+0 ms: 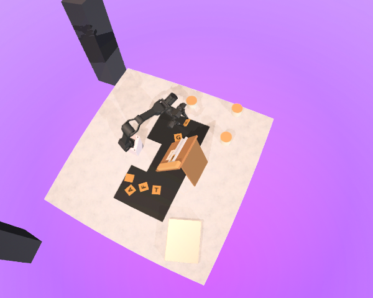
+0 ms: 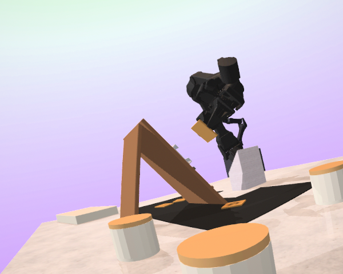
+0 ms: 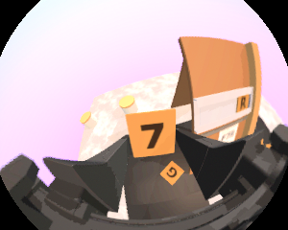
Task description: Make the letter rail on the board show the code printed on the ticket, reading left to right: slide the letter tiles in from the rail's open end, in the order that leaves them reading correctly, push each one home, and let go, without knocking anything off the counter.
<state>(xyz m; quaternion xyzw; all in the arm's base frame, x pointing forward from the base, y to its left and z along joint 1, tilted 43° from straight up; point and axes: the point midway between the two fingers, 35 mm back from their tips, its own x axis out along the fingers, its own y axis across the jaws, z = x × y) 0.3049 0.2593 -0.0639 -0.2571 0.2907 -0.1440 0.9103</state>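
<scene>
The pale worktop is carrying everything, with a black mat spread across its middle and the slanted wooden board standing on that. Its white rail is showing an orange tile marked R near one end in the wrist view, already in. A cream slab is lying flat near one edge, possibly the ticket, but no code is readable. Three orange-topped tubs are sitting off to the side, well apart from the board. The arm is hanging above the far end of the mat, and its hand is clamped on a tile marked 7, carrying it in the air, clear of the rail. A G tile is lying on the mat just beside the board's end, and four more tiles are waiting at the other end. So by my reckoning this is early: the 7 still needs sliding in, and most tiles remain.
</scene>
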